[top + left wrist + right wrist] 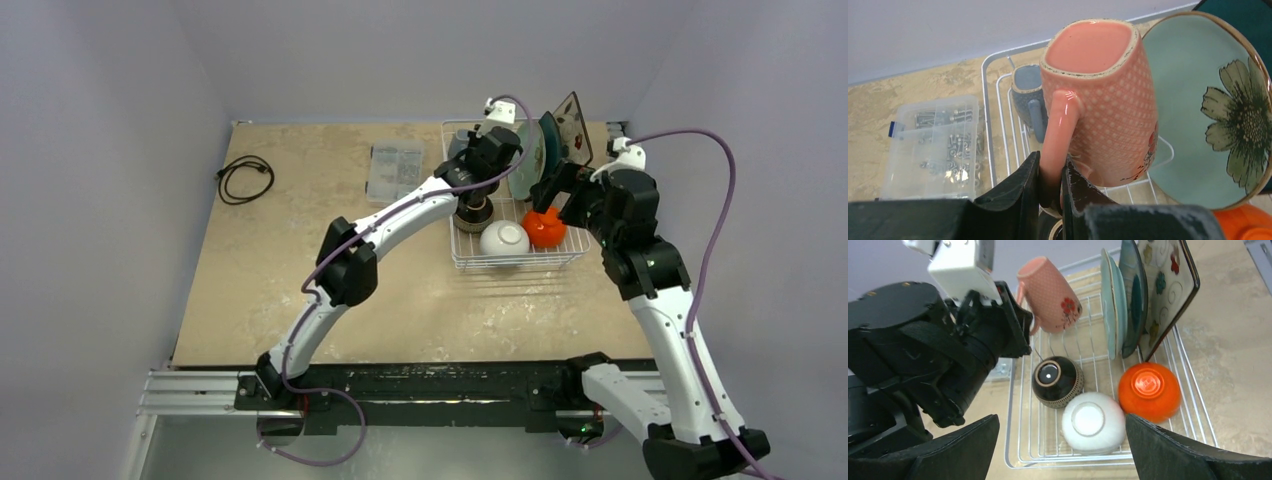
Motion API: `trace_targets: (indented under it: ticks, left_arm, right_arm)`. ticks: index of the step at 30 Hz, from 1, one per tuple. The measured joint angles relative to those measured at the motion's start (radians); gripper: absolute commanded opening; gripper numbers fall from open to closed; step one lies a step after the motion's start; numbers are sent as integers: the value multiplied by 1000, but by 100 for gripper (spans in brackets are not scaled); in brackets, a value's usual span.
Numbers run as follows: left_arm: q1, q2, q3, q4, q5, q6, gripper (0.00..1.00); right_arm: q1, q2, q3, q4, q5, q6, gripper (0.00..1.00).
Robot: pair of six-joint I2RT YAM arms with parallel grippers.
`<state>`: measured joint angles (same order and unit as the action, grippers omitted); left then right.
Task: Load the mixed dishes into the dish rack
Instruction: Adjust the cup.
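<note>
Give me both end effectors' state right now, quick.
Left end effector: closed on the handle of the salmon-pink dotted ceramic mug.
Right end effector: open, holding nothing.

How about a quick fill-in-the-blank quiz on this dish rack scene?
1. The left gripper holds the pink mug by its ____.
2. The orange bowl, white bowl and brown bowl all rest with their bases facing ____.
3. The right gripper hangs over the rack with its jaws ____.
Missing words: handle; up; open.
</note>
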<state>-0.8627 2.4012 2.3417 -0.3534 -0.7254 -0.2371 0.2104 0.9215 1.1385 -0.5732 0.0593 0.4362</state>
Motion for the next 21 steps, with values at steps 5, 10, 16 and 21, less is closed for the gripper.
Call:
trace_targets:
  ticks: [5,10,16,21]
  left_arm:
    - [0,-125,-135,-69,63,-44,0]
    - [12,-365,-339,-173,187,-155,0]
    - [72,-670,-573,-178,370,-360,0]
    - [111,-810,-721,-165,466,-495,0]
  right_arm:
    - [0,-44,-21,60,-60,-14,99]
    - [0,-34,-97,177,-176,24,99]
    - [0,6,-328,524,-352,264,95]
    - [0,137,-516,1012,-488,557,91]
